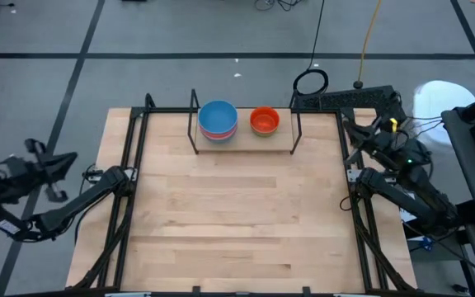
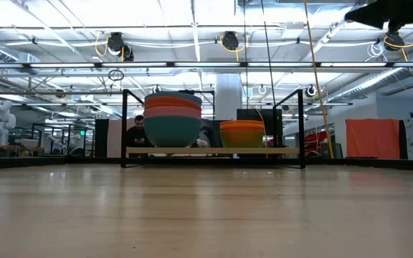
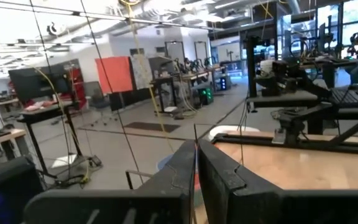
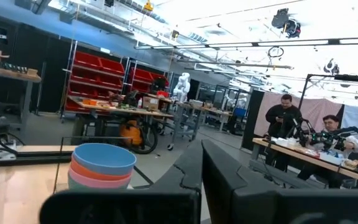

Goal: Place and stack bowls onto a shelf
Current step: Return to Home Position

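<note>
Blue bowl (image 1: 218, 115), orange bowl (image 1: 264, 120) on shelf (image 1: 246, 145)

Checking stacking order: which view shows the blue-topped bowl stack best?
Low view: the stack shows side-on, its layers distinct. High view gives mostly its blue top; right wrist view, three upper bowls; left wrist view, almost nothing.

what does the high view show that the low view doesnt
Only the high view: the left arm folded beside the table, and the inside of the blue bowl topping the stack on the picture's left. Only the low view: that stack's sides, with a teal bowl lowest on the shelf, and a person in the room behind. Both: two bowl stacks on the shelf, an orange bowl topping the other one.
</note>
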